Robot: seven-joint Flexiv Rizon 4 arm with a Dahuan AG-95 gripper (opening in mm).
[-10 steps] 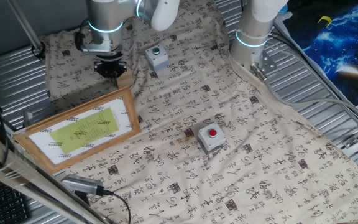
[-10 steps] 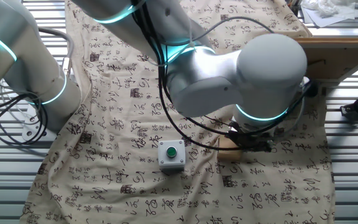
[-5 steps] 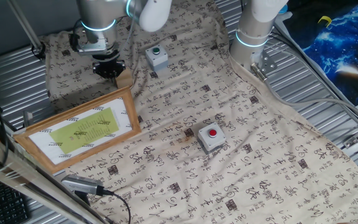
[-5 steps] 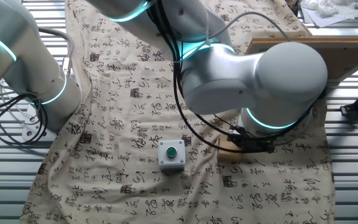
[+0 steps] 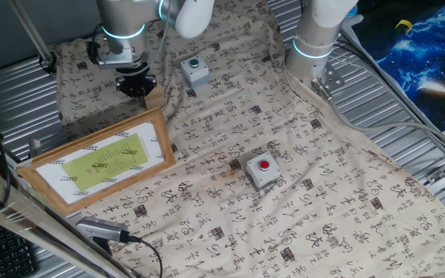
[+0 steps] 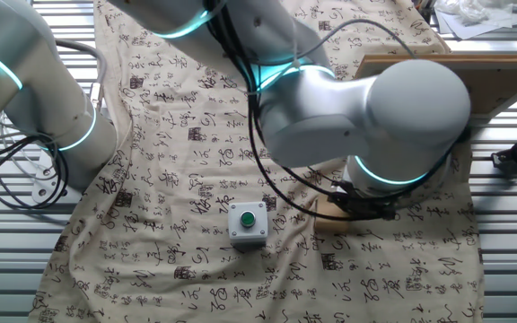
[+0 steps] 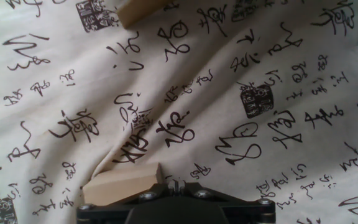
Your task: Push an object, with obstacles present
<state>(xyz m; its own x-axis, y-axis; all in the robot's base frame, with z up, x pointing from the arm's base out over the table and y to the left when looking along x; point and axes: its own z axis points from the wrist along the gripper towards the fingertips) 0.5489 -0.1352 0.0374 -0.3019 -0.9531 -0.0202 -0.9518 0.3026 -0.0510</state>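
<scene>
Pale wood sits right against the gripper (image 7: 176, 186): in the hand view the block (image 7: 120, 186) lies at the black fingertips, slightly to their left, its long side running across the frame. The jaws are closed. One fixed view adds the picture frame (image 5: 91, 160) just beyond, then the green-button box (image 5: 195, 71).
</scene>
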